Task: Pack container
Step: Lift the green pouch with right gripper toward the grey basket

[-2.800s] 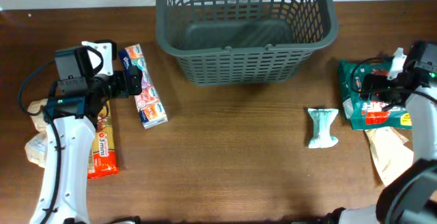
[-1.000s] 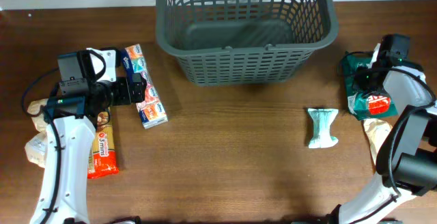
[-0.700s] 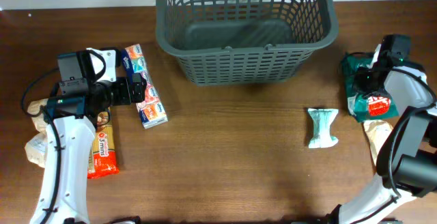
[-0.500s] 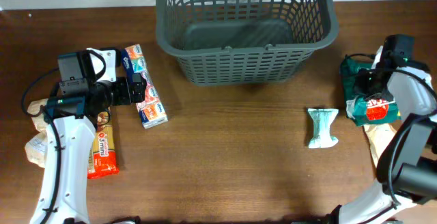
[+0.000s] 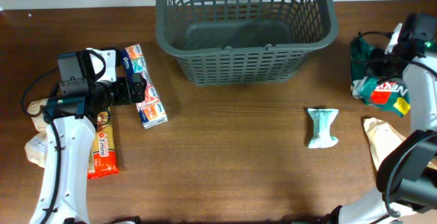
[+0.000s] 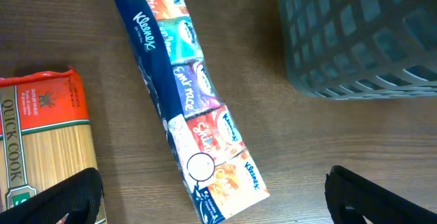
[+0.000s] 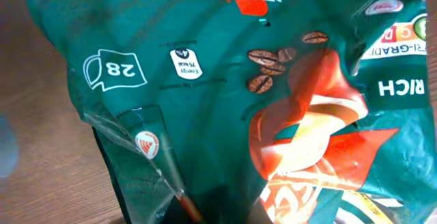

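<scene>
Wooden counter (image 5: 225,176) carries every package but the coffee bag. At left, jaws stand apart at the tissue pack (image 5: 145,87). The container (image 5: 246,67), back centre, sits empty. At right, jaws clamp the coffee bag (image 5: 379,91). Packing has barely begun, I'd say.

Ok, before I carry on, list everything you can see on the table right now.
Basket: one, dark grey, far centre, empty.
Tissue pack: one, blue and multicoloured, left of the basket.
Pasta pack: one, orange, near left.
Small packet: one, pale teal, right of centre.
Coffee bag: one, green and red, far right.
Beige bags: at least two, left edge and right edge.
Table: one, brown wood.
Left fingers: open, either side of the tissue pack.
Right fingers: shut on the coffee bag.
</scene>
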`<state>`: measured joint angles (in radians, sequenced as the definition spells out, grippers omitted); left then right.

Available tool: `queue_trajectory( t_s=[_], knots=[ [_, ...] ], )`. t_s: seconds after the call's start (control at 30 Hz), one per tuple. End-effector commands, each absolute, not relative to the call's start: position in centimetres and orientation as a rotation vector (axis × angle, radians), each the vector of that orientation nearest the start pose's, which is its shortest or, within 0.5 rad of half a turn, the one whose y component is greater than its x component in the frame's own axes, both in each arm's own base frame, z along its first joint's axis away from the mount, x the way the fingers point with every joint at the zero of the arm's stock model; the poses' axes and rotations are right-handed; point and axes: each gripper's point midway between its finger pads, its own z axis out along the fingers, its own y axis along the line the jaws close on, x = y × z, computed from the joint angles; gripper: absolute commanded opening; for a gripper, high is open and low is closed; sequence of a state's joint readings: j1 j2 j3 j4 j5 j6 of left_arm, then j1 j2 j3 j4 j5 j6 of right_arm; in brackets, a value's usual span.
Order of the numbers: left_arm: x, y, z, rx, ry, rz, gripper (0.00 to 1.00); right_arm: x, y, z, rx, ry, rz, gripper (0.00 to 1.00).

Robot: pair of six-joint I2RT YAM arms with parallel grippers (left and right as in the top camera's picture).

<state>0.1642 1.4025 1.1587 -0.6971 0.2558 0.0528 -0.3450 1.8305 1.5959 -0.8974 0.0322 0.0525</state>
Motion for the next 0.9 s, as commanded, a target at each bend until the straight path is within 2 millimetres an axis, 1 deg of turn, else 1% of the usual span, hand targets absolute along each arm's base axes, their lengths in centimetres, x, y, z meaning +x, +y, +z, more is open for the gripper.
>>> queue_trajectory(
  t_s=[0.0, 0.1, 0.23, 0.3, 0.37, 0.43, 0.47, 0.57, 0.63, 0.67, 0.7, 0.73, 0.8, 0.87],
  knots=[
    [37.5, 1.6, 18.5, -0.008, 2.467, -0.24, 0.99, 43.4, -16.4, 23.2, 0.518, 2.453, -0.163, 0.04],
    [37.5, 1.6, 18.5, -0.008, 2.467, -0.24, 0.99, 43.8, -16.4, 26.9, 0.491, 2.398, -0.171, 0.04],
    [37.5, 1.6, 18.5, -0.008, 2.467, -0.24, 0.99, 43.8, -16.3, 31.7, 0.46, 2.322, -0.181, 0.04],
    [37.5, 1.6, 18.5, -0.009, 2.467, -0.24, 0.99, 43.8, -15.6, 34.1, 0.428, 2.282, -0.145, 0.04],
    [37.5, 1.7, 18.5, -0.01, 2.467, -0.235, 0.99, 43.8, -14.4, 36.4, 0.379, 2.242, -0.081, 0.04],
    [37.5, 1.7, 18.5, -0.011, 2.468, -0.231, 0.99, 43.8, -13.0, 38.5, 0.313, 2.202, -0.014, 0.04],
    [37.5, 1.7, 18.5, -0.011, 2.468, -0.232, 0.99, 43.7, -11.9, 40.1, 0.273, 2.169, 0.032, 0.04],
    [37.5, 1.7, 18.5, -0.011, 2.468, -0.232, 0.99, 43.7, -9.9, 42.6, 0.185, 2.118, 0.081, 0.04],
    [37.5, 1.7, 18.5, -0.011, 2.468, -0.232, 0.99, 43.7, -8.1, 44.0, 0.112, 2.086, 0.103, 0.04],
    [37.5, 1.7, 18.5, -0.011, 2.468, -0.232, 0.99, 43.8, -6.8, 44.9, 0.072, 2.064, 0.117, 0.04],
    [37.5, 1.7, 18.5, -0.011, 2.468, -0.232, 0.99, 43.9, -5.5, 45.4, 0.025, 2.05, 0.133, 0.04],
    [37.5, 1.7, 18.5, -0.011, 2.468, -0.232, 0.99, 44.0, -4.8, 45.6, -0.009, 2.042, 0.143, 0.04],
    [37.5, 1.7, 18.5, -0.011, 2.469, -0.232, 0.99, 44.2, -2.0, 46.4, -0.112, 2.012, 0.19, 0.04],
    [37.5, 1.7, 18.5, -0.011, 2.468, -0.232, 0.99, 44.4, 0.6, 46.8, -0.179, 1.988, 0.233, 0.04]
  ],
)
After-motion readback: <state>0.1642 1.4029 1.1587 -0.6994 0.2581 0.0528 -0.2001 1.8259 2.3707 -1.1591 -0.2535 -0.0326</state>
